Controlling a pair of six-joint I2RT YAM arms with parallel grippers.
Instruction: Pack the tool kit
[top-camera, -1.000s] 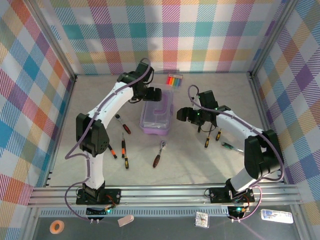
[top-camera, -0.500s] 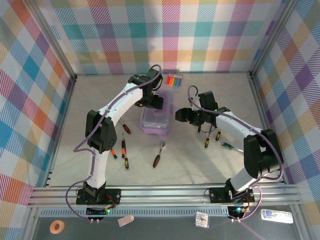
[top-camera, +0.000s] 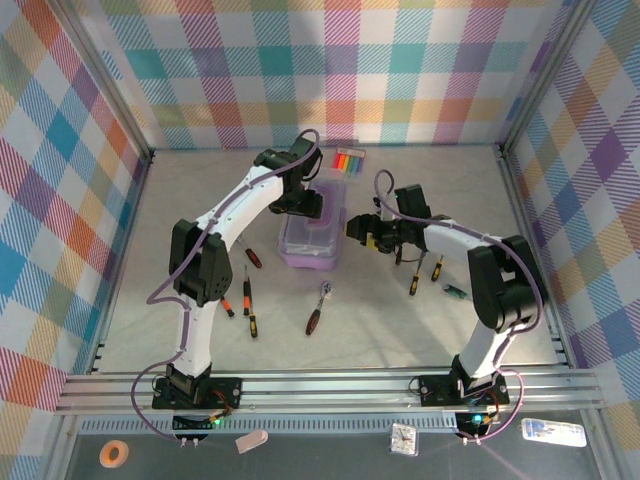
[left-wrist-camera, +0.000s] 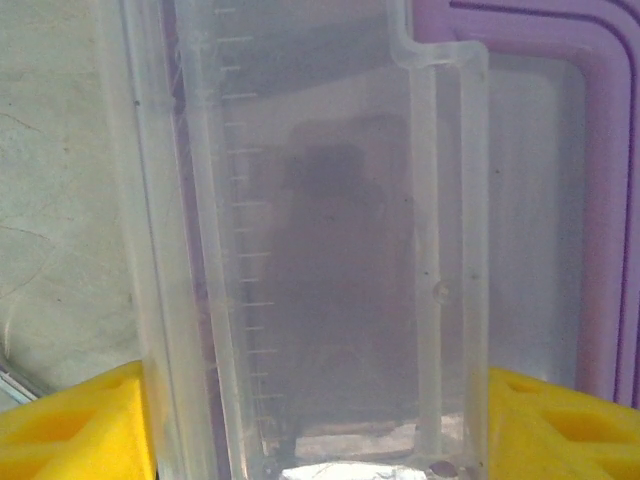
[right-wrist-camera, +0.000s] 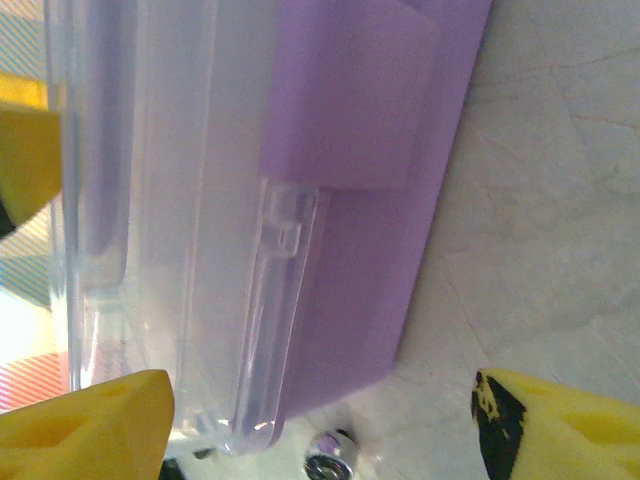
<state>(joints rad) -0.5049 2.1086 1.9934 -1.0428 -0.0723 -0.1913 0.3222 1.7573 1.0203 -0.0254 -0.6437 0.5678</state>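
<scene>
Now both arms have moved in on the tool kit (top-camera: 312, 245).
Left jaws narrowing astride its clear lid (left-wrist-camera: 330, 250), pinch unclear; right jaws spread at its side; opening seems imminent.

- Tool kit case (top-camera: 312, 248): small and rectangular, a purple base under a clear lid, lying flat mid-table with its long side running toward the far wall
- Screwdrivers: two black-and-orange ones lie loose left of the case, two black-and-yellow ones on its right
- Ratchet (top-camera: 318, 308): silver head, dark red handle, loose on the table just in front of the case
</scene>
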